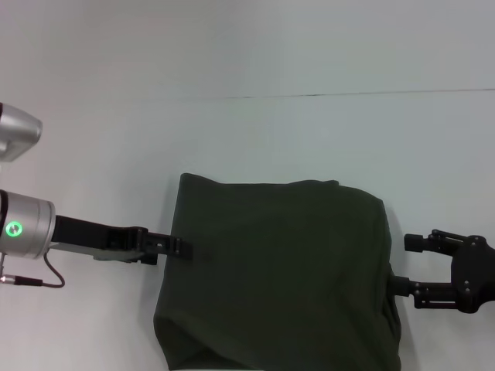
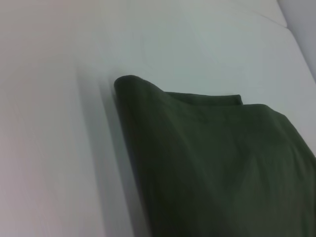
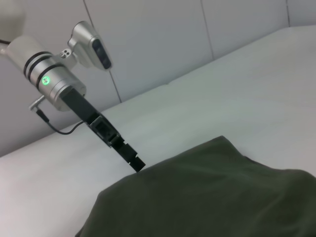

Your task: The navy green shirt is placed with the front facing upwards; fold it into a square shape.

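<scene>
Left claw open at navy green shirt edge, right claw state unclear, shirt folded, plain green.

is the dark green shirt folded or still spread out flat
Folded. The dark olive-green cotton shirt lies as a compact, roughly square block on the white table, no sleeves or lettering showing, with layered edges along its far side.

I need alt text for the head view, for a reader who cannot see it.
A dark green shirt, folded to a rough square, lies on a white table. The left gripper touches its left edge; the right gripper is at its right edge.
</scene>
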Controlling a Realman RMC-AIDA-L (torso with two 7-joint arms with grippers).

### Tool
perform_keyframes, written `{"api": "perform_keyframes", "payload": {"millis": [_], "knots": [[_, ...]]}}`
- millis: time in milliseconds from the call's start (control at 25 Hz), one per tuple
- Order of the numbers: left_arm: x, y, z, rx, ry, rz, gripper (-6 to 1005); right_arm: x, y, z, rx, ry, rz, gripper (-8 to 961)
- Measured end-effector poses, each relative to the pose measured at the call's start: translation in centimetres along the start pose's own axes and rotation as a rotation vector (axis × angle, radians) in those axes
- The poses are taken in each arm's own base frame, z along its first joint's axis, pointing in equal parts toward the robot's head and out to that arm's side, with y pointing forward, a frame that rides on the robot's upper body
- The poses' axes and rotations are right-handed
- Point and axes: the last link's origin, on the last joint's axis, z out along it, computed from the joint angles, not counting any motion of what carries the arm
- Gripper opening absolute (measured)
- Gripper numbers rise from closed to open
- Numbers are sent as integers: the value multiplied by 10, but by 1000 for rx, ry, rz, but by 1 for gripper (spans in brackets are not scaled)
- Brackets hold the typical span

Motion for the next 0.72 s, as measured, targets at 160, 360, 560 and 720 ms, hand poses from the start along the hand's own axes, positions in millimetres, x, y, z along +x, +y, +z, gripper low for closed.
{"api": "perform_keyframes", "payload": {"millis": [160,360,560,720], "knots": [[0,0,6,24,-25,-12,919,2,-2,-2,17,14,-18,926],[0,2,10,32,-45,-12,919,4,-2,-5,27,15,-42,925],[0,3,12,29,-46,-17,920,4,-3,-5,31,15,-44,924],[-1,7,19,15,-54,-19,919,3,-3,-5,30,18,-45,924]]}}
